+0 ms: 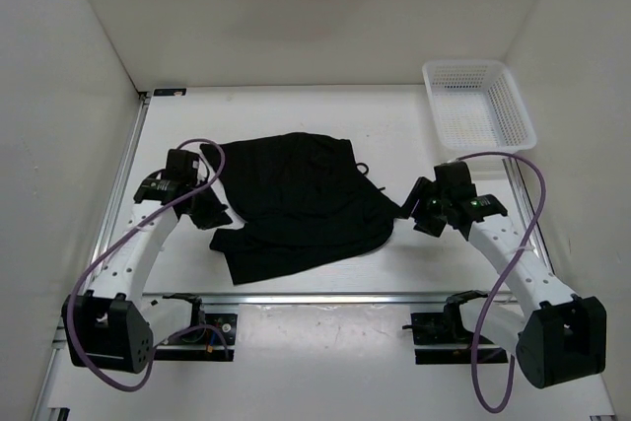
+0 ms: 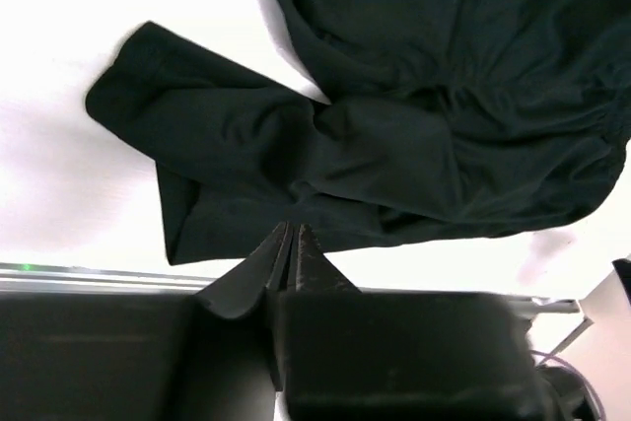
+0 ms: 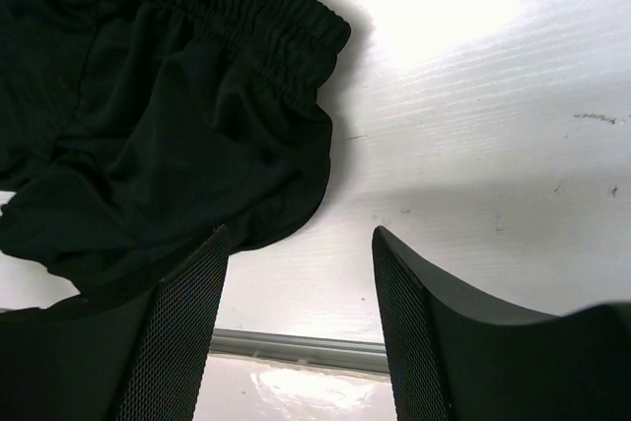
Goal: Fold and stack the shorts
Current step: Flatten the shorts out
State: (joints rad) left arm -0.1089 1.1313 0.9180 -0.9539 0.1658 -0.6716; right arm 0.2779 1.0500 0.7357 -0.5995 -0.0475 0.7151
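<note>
The black shorts (image 1: 296, 194) lie crumpled in the middle of the white table, with the thin drawstring (image 1: 366, 171) at their right side. My left gripper (image 1: 215, 214) is at their lower left. In the left wrist view its fingers (image 2: 291, 231) are pressed together in the air above the near edge of the shorts (image 2: 394, 145). My right gripper (image 1: 419, 206) is just right of the shorts. It is open (image 3: 301, 231), with only bare table between its fingers. The elastic waistband and a rounded hem of the shorts (image 3: 148, 125) lie to its left, beside the left finger.
A white mesh basket (image 1: 513, 96) stands at the back right corner. A metal rail (image 1: 325, 296) runs along the table's near edge and also shows in the right wrist view (image 3: 296, 347). White walls enclose the left, back and right sides.
</note>
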